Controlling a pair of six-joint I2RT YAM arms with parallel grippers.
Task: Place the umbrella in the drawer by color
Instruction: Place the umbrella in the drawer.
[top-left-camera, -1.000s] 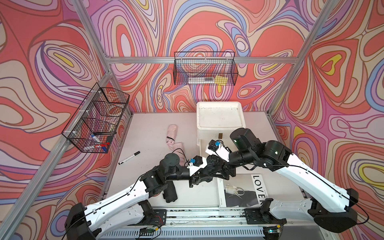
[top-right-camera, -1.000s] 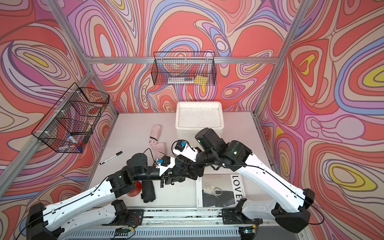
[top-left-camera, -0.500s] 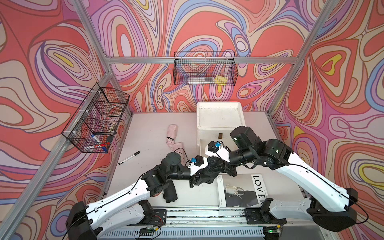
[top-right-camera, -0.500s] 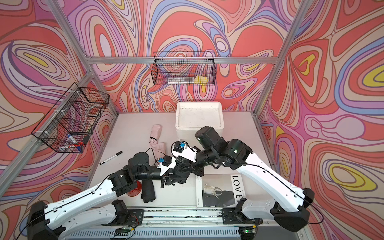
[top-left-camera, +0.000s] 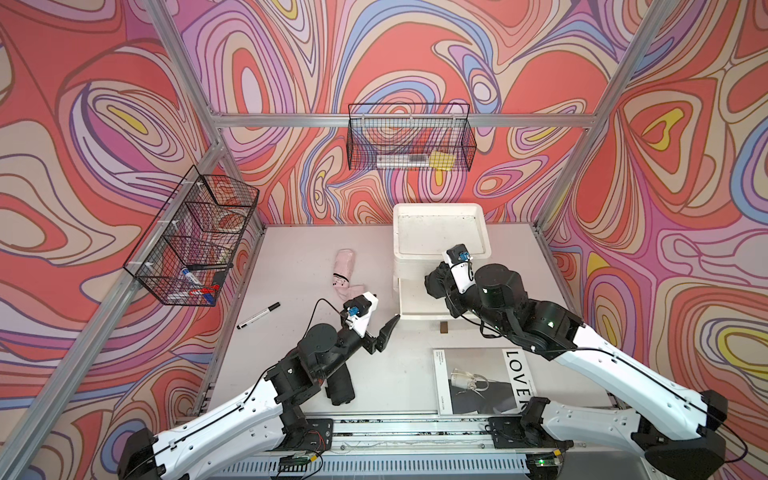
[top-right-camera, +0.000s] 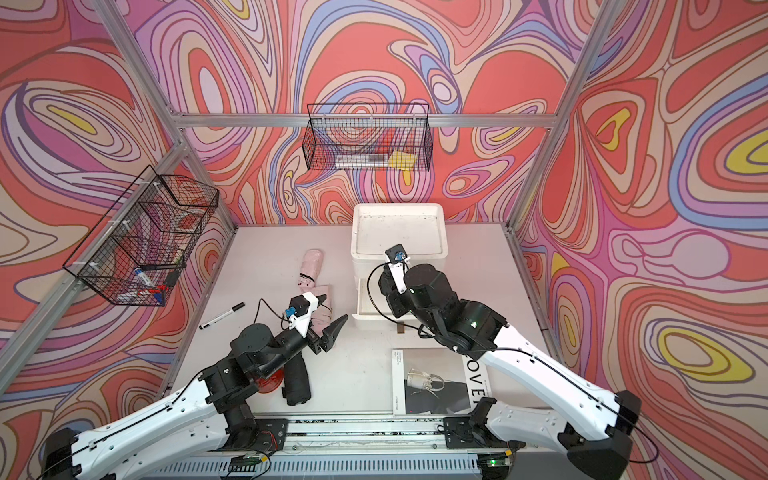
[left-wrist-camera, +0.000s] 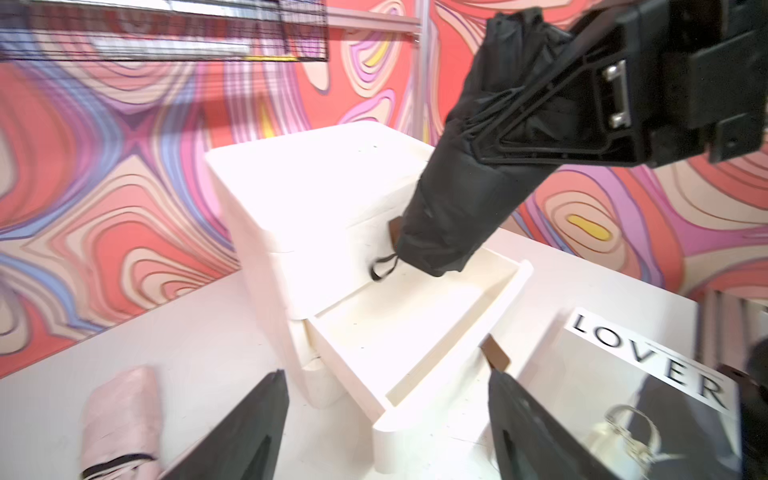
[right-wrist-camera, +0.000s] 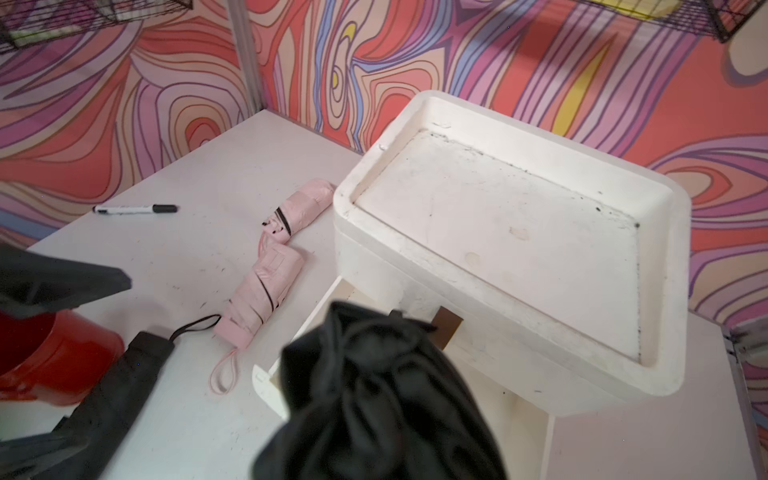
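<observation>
White drawer box (top-left-camera: 437, 232), its bottom drawer (left-wrist-camera: 415, 332) sticking out open. R gripper (top-left-camera: 434, 282) squeezes the black umbrella (left-wrist-camera: 453, 212) over the box's open drawer (strap end down). L gripper (left-wrist-camera: 386, 382) is spread wide w/ nothing in it, near the box front. Pink umbrella (top-left-camera: 344, 270) lies beside the box.

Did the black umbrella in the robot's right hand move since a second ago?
Yes. The black umbrella in the right gripper moved toward the white drawer unit, now over its open drawer.
</observation>
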